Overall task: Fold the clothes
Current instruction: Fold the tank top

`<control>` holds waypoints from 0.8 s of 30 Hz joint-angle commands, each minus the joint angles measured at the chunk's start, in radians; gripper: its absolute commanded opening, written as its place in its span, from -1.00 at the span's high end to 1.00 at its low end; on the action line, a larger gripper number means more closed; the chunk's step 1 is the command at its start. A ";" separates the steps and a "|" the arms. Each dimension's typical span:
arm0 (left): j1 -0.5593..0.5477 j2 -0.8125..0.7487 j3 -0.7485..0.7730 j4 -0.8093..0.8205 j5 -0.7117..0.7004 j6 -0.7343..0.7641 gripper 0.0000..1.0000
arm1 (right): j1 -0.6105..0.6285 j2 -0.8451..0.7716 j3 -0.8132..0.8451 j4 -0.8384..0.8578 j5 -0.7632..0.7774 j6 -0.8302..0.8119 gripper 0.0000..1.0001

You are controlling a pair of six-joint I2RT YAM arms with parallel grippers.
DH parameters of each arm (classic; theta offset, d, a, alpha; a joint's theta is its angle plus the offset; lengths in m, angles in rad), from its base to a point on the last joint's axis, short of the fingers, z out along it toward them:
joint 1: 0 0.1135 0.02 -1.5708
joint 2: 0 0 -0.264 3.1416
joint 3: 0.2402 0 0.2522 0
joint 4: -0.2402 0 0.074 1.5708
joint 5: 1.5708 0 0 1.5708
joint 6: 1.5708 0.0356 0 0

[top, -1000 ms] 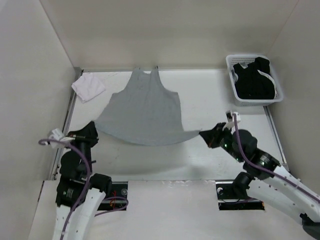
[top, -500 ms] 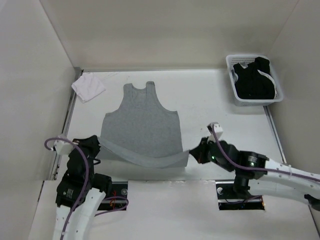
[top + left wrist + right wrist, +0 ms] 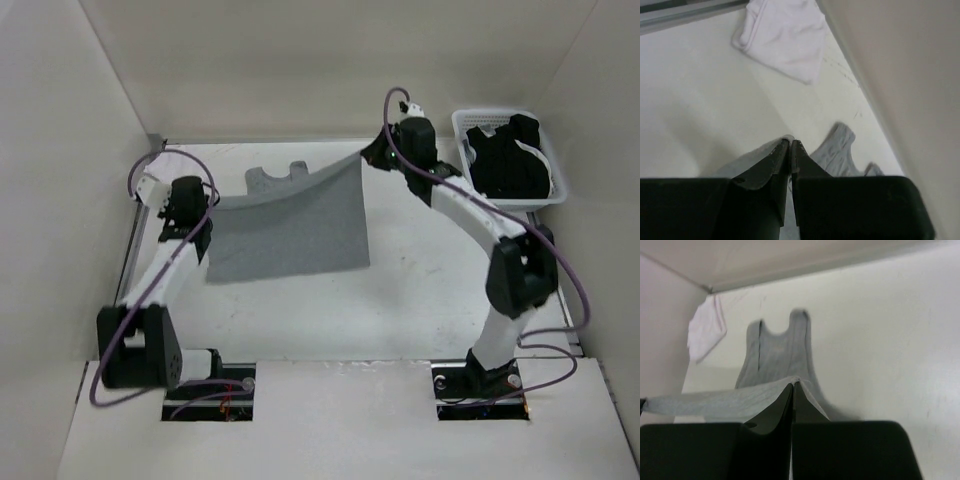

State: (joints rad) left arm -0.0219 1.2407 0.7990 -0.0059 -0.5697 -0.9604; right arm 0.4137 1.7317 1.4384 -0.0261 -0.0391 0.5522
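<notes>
The grey tank top [image 3: 295,230] lies on the table, its lower half doubled back over its upper half. Only the straps [image 3: 275,178] stick out at the far end. My left gripper [image 3: 210,205] is shut on the hem's left corner, and my right gripper [image 3: 362,157] is shut on the right corner, so the hem edge hangs stretched between them above the cloth. In the left wrist view a sliver of grey fabric [image 3: 785,134] sits pinched at the gripper's [image 3: 790,141] tips. The right wrist view has the hem [image 3: 715,402] running left from the gripper [image 3: 793,382], with the straps [image 3: 775,347] beyond.
A white basket [image 3: 515,203] holding a black garment [image 3: 510,155] stands at the back right, close to my right arm. A small white cloth [image 3: 785,35] lies at the back left corner near my left gripper. Walls enclose the table on three sides.
Both grippers have carried the hem from the near edge up and away to the back of the table, folding the top's lower half over its upper half. Both arms now reach far out.
</notes>
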 commanded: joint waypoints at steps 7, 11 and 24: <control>0.093 0.439 0.310 0.250 0.215 0.062 0.11 | -0.085 0.424 0.475 -0.021 -0.085 0.023 -0.11; 0.048 0.269 0.105 0.296 0.177 0.061 0.14 | -0.080 0.317 0.285 0.047 -0.062 0.049 -0.16; -0.008 -0.369 -0.503 -0.012 0.332 0.005 0.12 | 0.046 -0.193 -0.594 0.347 0.048 0.112 0.63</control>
State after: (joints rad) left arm -0.0555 0.9310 0.3664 0.0772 -0.3370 -0.9195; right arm 0.4480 1.6348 0.9367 0.1799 -0.0414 0.6373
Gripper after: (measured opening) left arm 0.433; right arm 0.165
